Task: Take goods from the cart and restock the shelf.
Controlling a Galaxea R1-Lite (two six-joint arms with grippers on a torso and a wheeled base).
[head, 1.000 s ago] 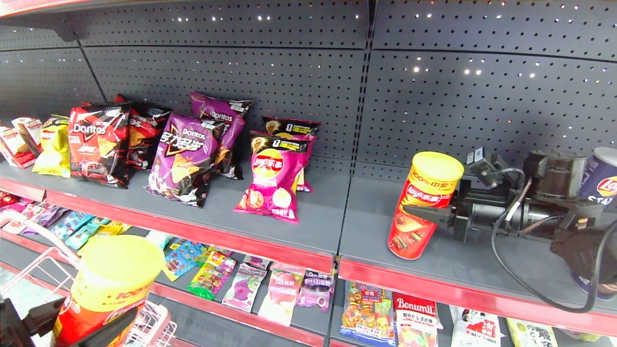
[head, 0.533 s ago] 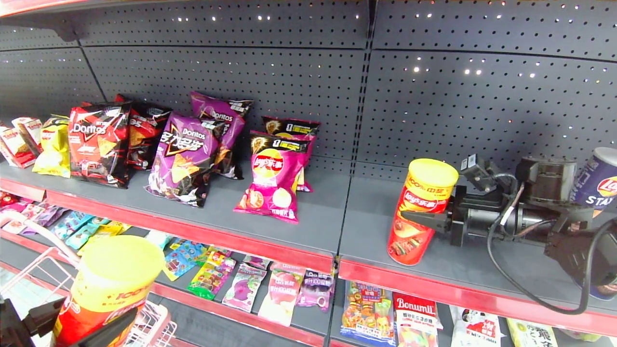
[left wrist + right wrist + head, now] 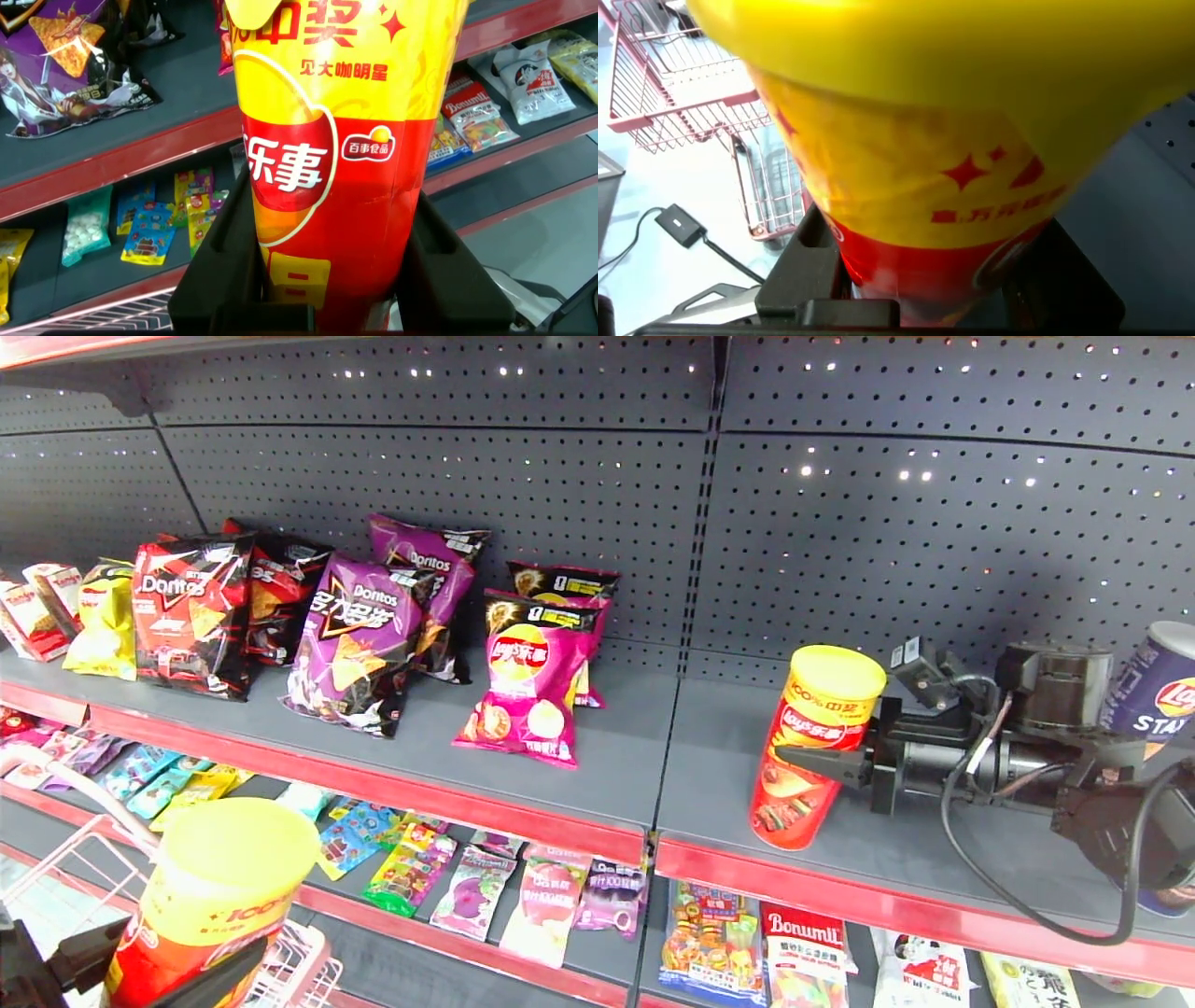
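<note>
Shelf deck (image 3: 560,770): right tool (image 3: 814,758)'s can (image 3: 829,702) sits lower.

The right arm (image 3: 990,756) is matte black, built of stubby cylindrical segments, with a dull grey drum-shaped housing (image 3: 1055,677) on top. A small black camera block (image 3: 920,658) with white labels sits at its wrist. A thick black cable (image 3: 944,807) hangs from it in a wide loop, and thinner pale wires (image 3: 990,733) run along the wrist. The right gripper (image 3: 810,753) has black fingers tapering to a blunt point. The left gripper (image 3: 327,294), at the near left, is also black, with broad, flat-sided walls and angular edges.
</note>
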